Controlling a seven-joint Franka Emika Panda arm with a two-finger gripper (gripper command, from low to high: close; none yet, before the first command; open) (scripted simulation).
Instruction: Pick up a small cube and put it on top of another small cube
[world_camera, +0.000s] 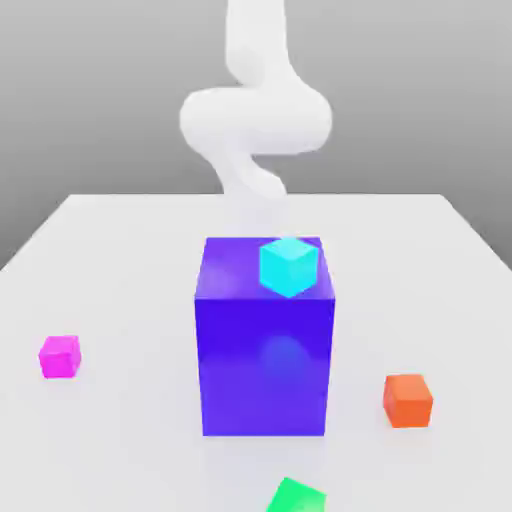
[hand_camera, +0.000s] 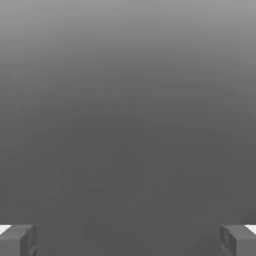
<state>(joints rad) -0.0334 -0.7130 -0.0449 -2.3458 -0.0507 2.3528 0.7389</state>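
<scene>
Resting at the surface's left edge, the small rigid magenta cube (world_camera: 60, 356) likely suits opposite-face gripping by spread fingers (hand_camera: 17, 240).

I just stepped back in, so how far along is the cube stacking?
Nothing looks done yet: the pink cube sits alone on the table, with nothing stacked on it. Nothing is in hand; the fingers stand wide apart with nothing between them. Still left: grasping the pink cube, lifting it, and setting it on another small cube.
</scene>
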